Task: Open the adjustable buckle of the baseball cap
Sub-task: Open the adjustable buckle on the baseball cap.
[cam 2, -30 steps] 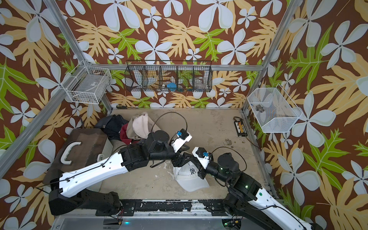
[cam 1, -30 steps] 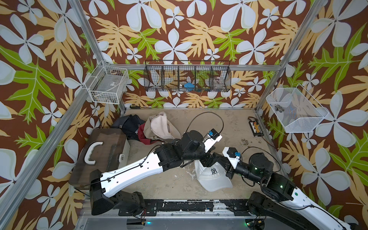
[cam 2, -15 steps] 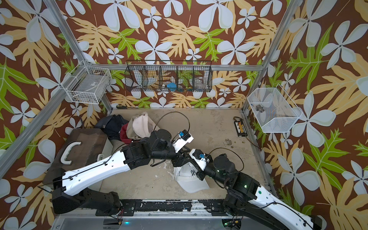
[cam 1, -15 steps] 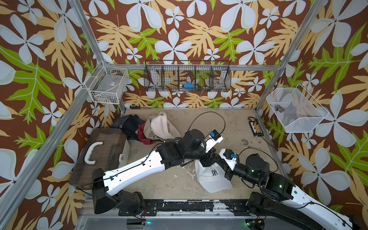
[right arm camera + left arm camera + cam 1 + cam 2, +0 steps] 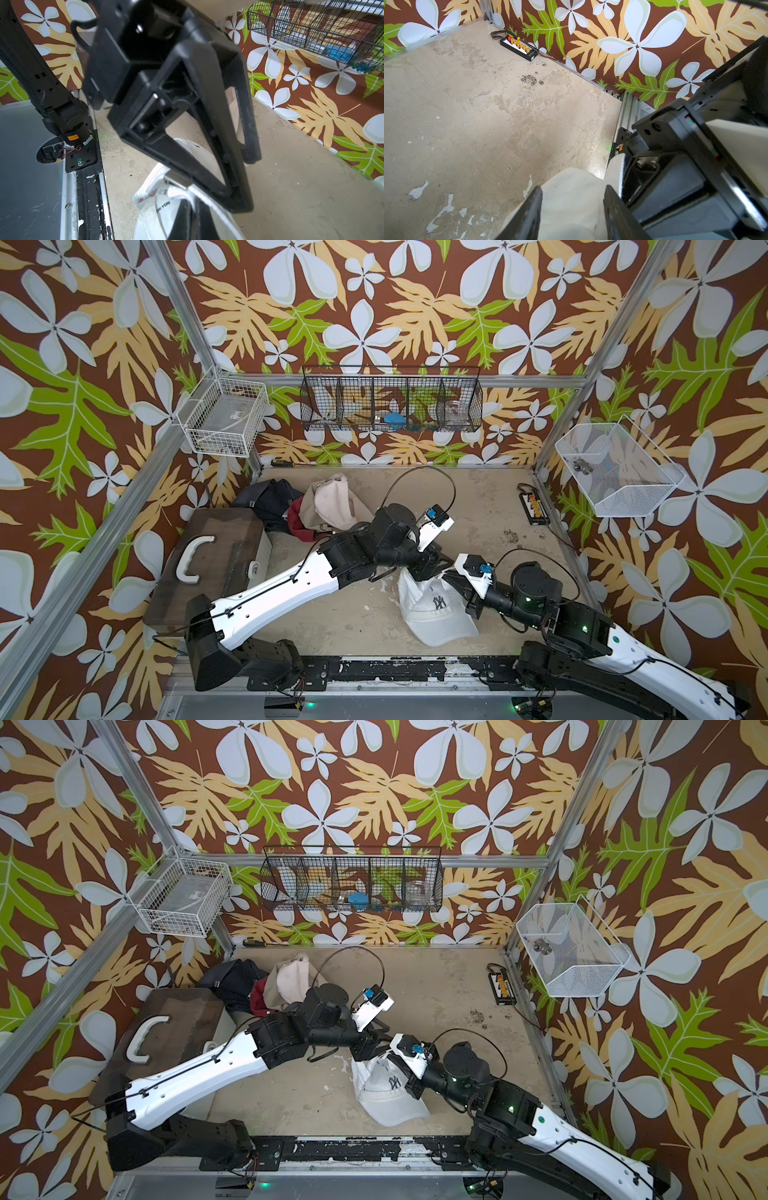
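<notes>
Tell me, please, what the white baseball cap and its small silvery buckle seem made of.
The white baseball cap looks like matte woven cloth, probably cotton: it creases and shows stitched seams. The small silvery buckle seems metal: smooth, dull sheen.

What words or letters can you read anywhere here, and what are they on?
"NY": dark logo on the white cap.
"EW YORK", with the first letter hidden: label inside the white cap.
"V1.0-1", as best it reads: orange sticker on a black arm joint.
Barcode tag inside the cap: print too small to read.
Connector board: its white label is too small to read.
</notes>
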